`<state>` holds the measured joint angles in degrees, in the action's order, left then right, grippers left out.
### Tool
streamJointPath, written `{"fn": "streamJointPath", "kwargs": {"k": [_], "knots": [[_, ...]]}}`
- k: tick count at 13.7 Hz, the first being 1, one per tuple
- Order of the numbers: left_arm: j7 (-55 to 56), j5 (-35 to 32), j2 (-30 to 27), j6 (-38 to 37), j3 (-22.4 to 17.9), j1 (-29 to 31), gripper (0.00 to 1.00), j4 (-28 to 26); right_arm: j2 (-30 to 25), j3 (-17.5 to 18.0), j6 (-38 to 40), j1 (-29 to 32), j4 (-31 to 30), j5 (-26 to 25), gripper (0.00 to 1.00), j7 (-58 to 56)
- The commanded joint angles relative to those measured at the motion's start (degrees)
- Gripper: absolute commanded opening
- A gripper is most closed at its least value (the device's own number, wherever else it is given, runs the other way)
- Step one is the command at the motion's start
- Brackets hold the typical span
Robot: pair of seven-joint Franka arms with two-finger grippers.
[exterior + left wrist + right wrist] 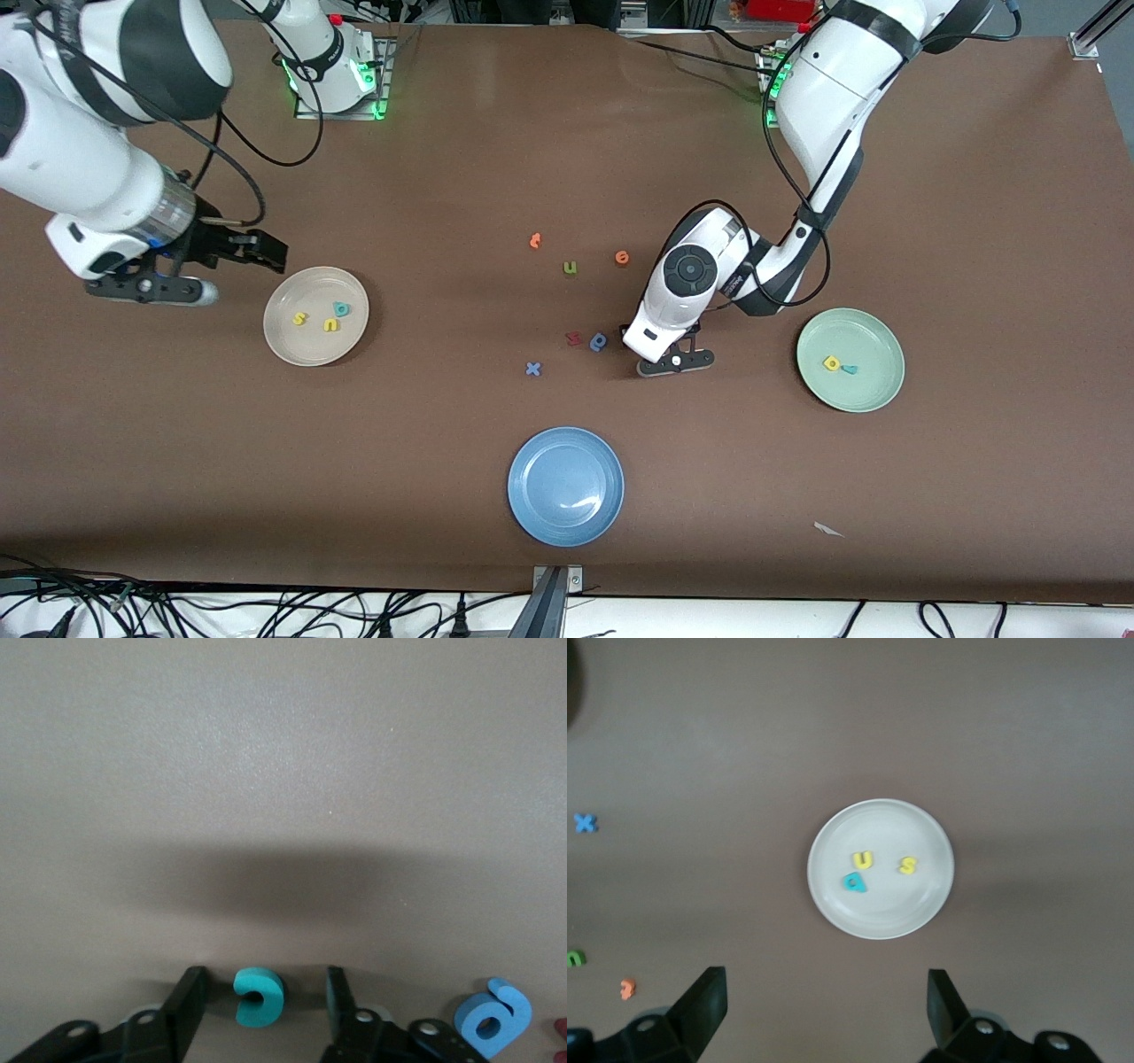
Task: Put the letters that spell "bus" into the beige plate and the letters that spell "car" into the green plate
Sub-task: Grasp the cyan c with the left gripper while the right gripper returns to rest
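Left wrist view shows the teal "c" (258,996) lying on the brown table (283,771) between the left gripper (261,1010)'s fingers, which stand apart on either side without touching it. A blue looped letter (493,1018) lies just beside. The green plate (873,394) holds two letters, the beige plate (282,346) three. The right gripper (824,1005), wide open and empty, hovers beside the beige plate.

A robotics lab: bolted arm bases (337,66), brown test table (443,177), trailing cables (266,611).
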<state>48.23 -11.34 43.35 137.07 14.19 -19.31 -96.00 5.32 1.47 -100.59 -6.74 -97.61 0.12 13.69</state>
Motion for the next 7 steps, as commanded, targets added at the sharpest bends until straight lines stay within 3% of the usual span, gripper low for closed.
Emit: {"fn": "streamJointPath", "kwargs": {"k": [1,7], "knots": [[1.3,-1.5,-0.4,-0.8,-0.6,-0.8,0.46,-0.2,-7.8,2.3,1.2,6.5,-3.0,-0.4,1.0,-3.7],[1.1,-2.8,-0.3,-0.8,-0.8,-0.6,0.25,0.1,-7.4,2.5,2.9,7.9,-1.8,-1.4,1.0,-6.5]]}}
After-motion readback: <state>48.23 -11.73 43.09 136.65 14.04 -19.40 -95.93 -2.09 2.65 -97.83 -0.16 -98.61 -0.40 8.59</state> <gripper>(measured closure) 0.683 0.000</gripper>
